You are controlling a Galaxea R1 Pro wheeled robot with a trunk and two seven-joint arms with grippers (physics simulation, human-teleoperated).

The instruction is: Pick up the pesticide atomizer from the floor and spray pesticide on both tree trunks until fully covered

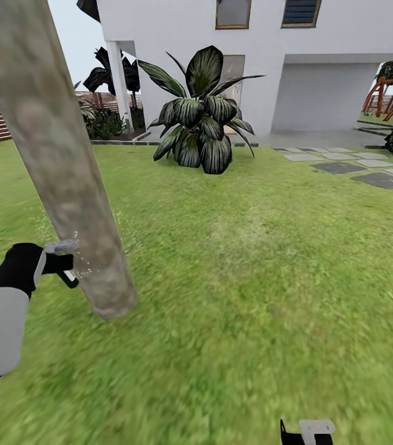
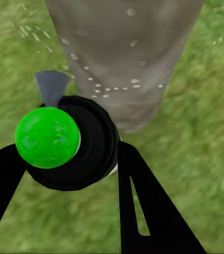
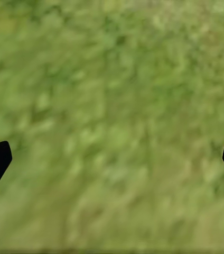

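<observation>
The trunk (image 1: 67, 179) stands right against your left gripper (image 1: 70, 272), blocking it ahead. Open lawn (image 1: 264, 278) lies to its right. Under your right gripper (image 3: 112, 159), only grass.

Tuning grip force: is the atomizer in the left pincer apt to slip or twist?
Probably rigid: the atomizer looks hard and glossy. Its rounded black body between the left pincer's fingers could rotate. Likely light, though the contents aren't visible.
</observation>
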